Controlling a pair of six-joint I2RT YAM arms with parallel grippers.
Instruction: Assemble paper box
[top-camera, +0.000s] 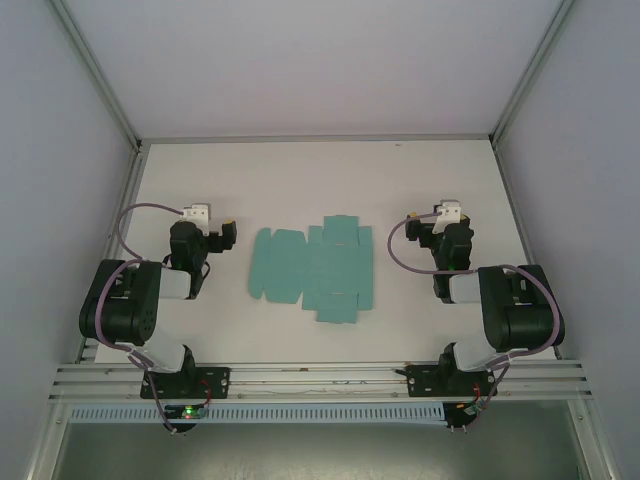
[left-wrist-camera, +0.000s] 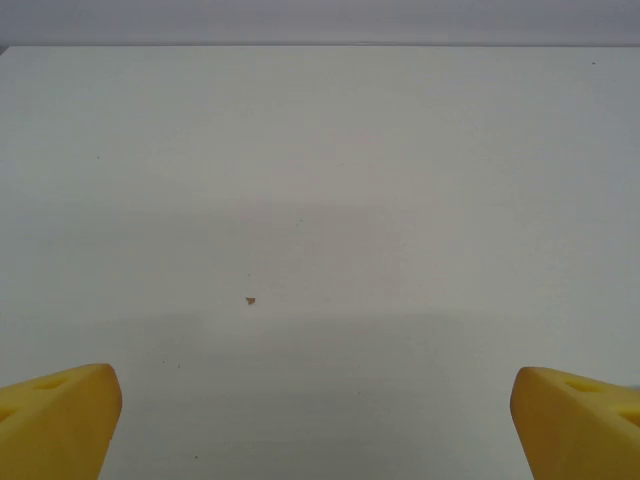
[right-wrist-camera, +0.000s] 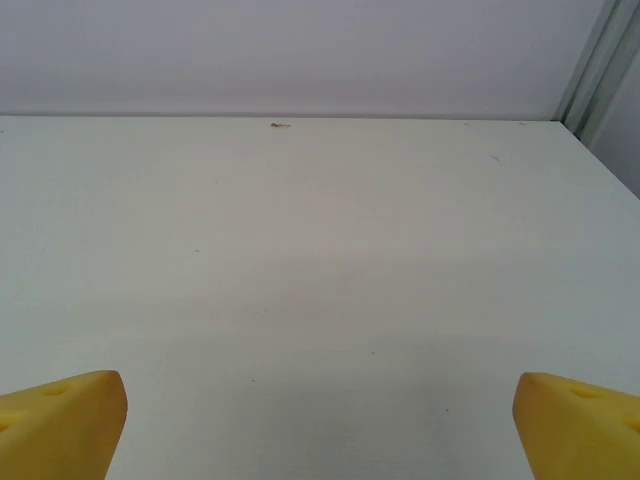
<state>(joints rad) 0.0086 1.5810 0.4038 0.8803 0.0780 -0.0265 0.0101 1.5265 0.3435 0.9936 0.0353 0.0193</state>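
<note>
**Flat card blank laid between two open grippers**

At the near edge of the white table (top-camera: 300, 180), both arms are bolted to a ribbed aluminium rail (top-camera: 320, 372). Just beyond it, the left gripper (top-camera: 228, 233) and the right gripper (top-camera: 411, 217) are held low over bare tabletop, one on each side of the work. This is presumably done so that the card is left unobstructed and can be reached from both sides.

In the left wrist view the yellow wedge-shaped fingertips (left-wrist-camera: 60, 420) are seen spread wide apart at the lower corners, with nothing between them. The same is seen in the right wrist view.

Between the two grippers the paper box (top-camera: 315, 270), a teal-green die-cut sheet of thin card, is laid flat near the table's middle. Its flaps are spread out and it is touched by neither gripper, so no fold is judged to be begun.

Farther off, the pale grey back wall (top-camera: 320, 70) is seen. No brand, label or writing can be read anywhere.
</note>
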